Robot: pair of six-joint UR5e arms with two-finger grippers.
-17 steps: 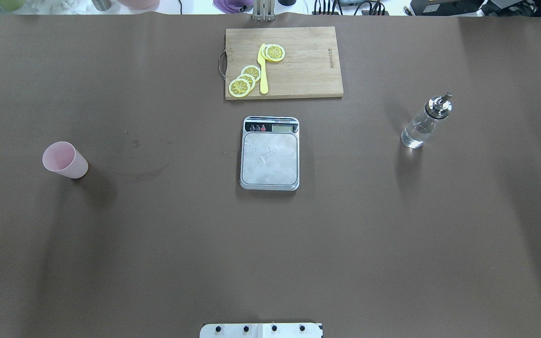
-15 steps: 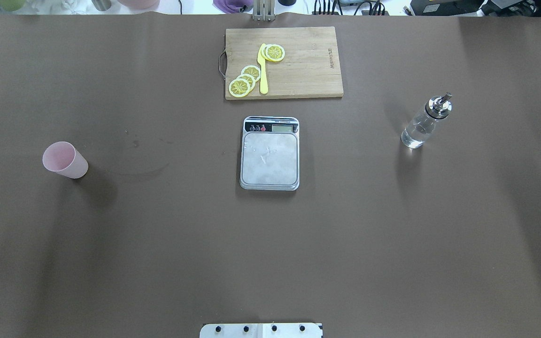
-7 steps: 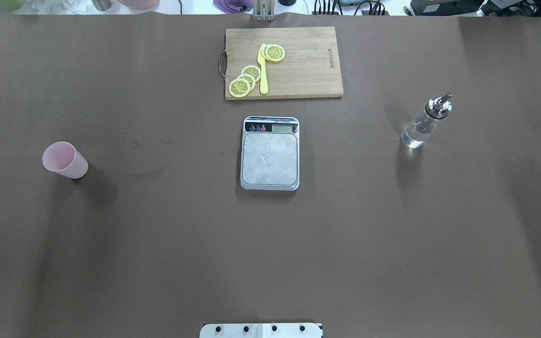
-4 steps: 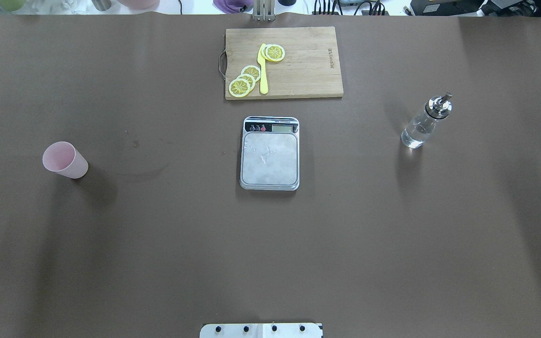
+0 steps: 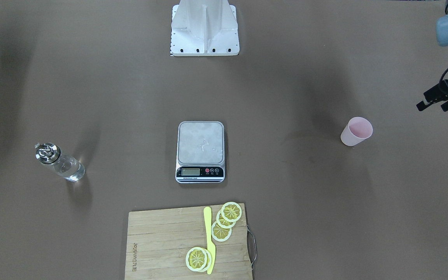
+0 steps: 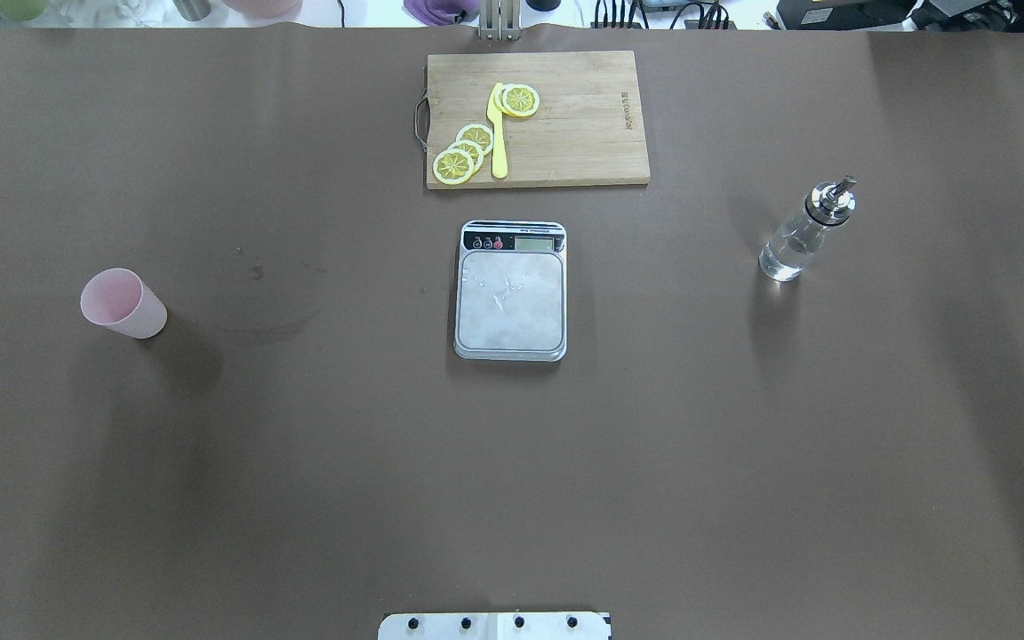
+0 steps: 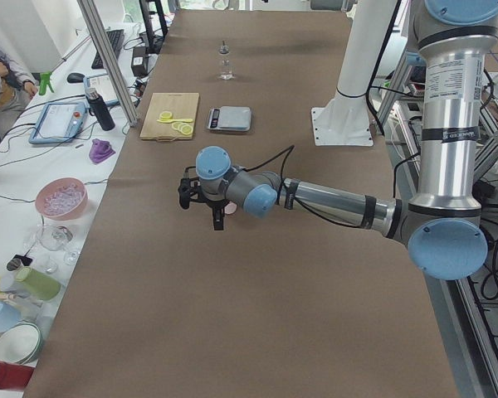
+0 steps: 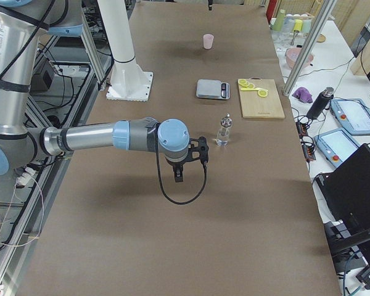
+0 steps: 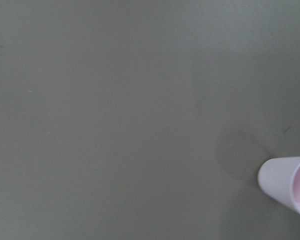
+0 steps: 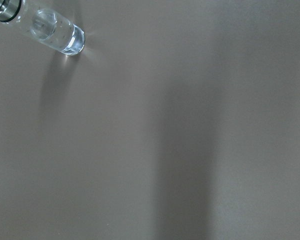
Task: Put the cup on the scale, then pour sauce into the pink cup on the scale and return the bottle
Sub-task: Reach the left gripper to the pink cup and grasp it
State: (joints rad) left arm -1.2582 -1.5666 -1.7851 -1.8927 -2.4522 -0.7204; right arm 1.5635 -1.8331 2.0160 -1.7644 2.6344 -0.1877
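Left jaws, right jaws: wide open. Cutting board (image 6: 583,133), lemon slices (image 6: 454,165), knife (image 6: 499,153) beyond scale (image 6: 510,307); cup (image 6: 124,306), bottle (image 6: 794,242) flank it.

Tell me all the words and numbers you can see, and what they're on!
On the cutting board: a sideways brand mark near one short edge, too small to read.
On the scale: tiny labels by the buttons, too blurred to read; no number readable on its display.
On the cup and the bottle: no writing visible.
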